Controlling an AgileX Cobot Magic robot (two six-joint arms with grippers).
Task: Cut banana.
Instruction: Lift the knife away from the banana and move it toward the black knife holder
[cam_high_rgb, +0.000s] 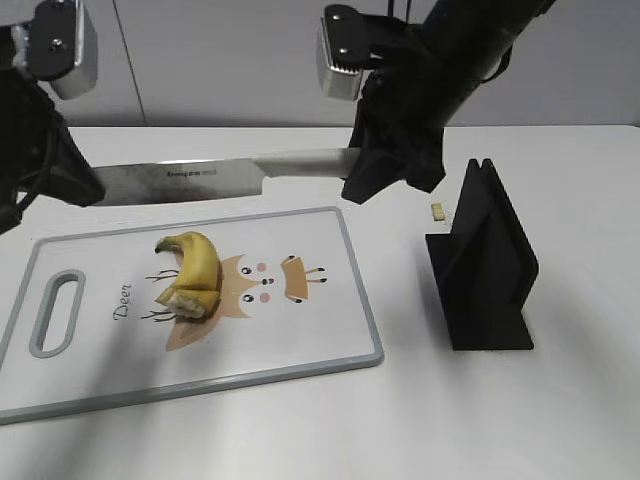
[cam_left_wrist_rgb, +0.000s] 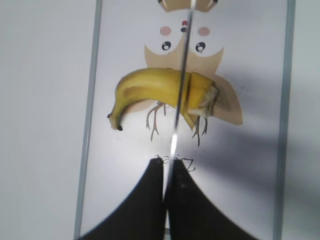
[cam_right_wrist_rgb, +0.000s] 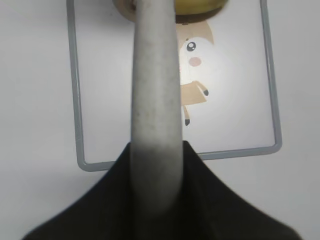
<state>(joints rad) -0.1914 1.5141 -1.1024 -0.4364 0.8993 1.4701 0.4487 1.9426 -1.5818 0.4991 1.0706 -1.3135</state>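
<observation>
A banana (cam_high_rgb: 192, 270) lies on a cutting board (cam_high_rgb: 330, 340) with a deer picture, and the board sits on the white desk (cam_high_rgb: 560, 420). One end of the banana is cut and shows pale flesh. A big knife (cam_high_rgb: 190, 182) hangs flat in the air above the board. The right pincer (cam_high_rgb: 385, 165) is clenched on the knife's grey handle (cam_right_wrist_rgb: 155, 100). The left pincer (cam_left_wrist_rgb: 165, 200) is pinched on the thin blade tip. A black stand (cam_high_rgb: 485, 265) sits on the desk to the right of the board, with a tiny pale crumb (cam_high_rgb: 438, 211) near it.
</observation>
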